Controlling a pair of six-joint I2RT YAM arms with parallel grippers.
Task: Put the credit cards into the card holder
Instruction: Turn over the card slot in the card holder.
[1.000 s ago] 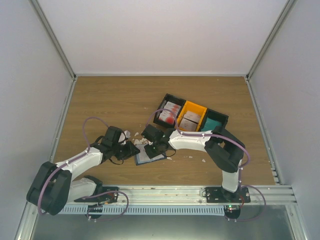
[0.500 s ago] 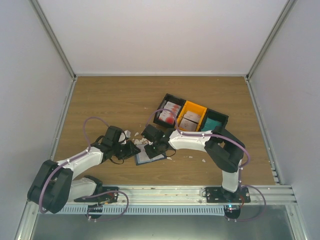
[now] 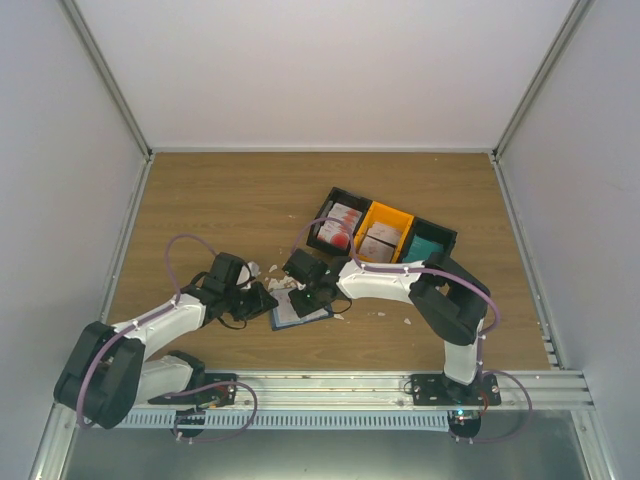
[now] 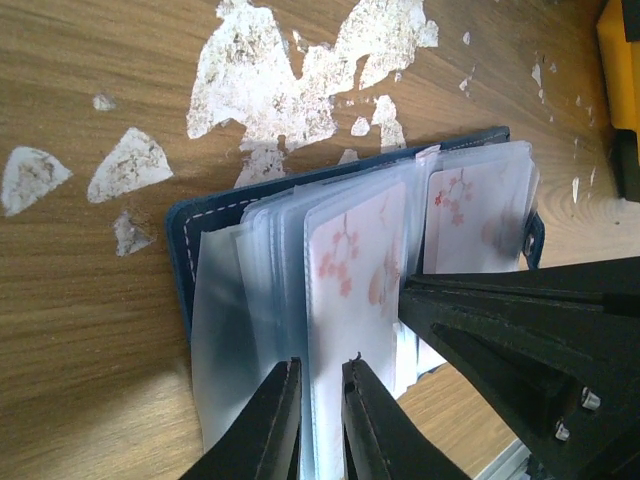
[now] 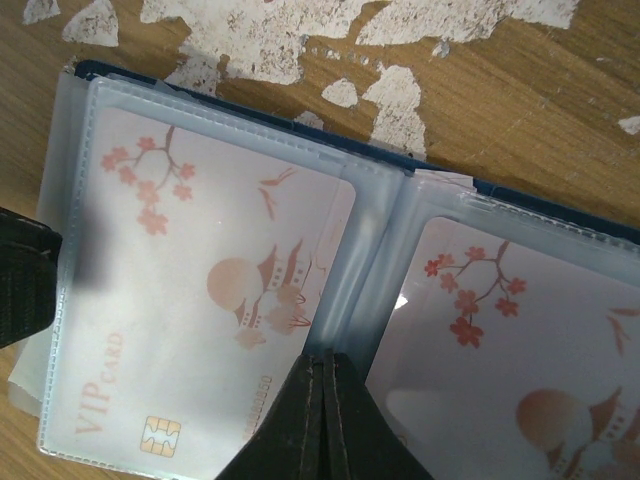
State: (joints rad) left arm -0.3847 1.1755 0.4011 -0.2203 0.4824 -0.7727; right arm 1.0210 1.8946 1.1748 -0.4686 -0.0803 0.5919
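Right gripper [image 5: 322, 395], fully closed, sits at the card holder [image 5: 375, 230] fold, the sleeved credit card [image 5: 200, 300] lying lengthwise to its upper left; left gripper [image 4: 320, 370] is closing on the holder's edge.

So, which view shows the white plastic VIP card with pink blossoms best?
Right wrist view: the white VIP card is close, its print readable. Left wrist shows it foreshortened and hazy; top external shows only the small navy card holder.

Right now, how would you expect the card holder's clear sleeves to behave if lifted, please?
Probably floppy: the thin frosted sleeves fan and curl loosely at the left gripper. Likely slippery, being smooth plastic that catches the light. The card inside should stiffen its page.
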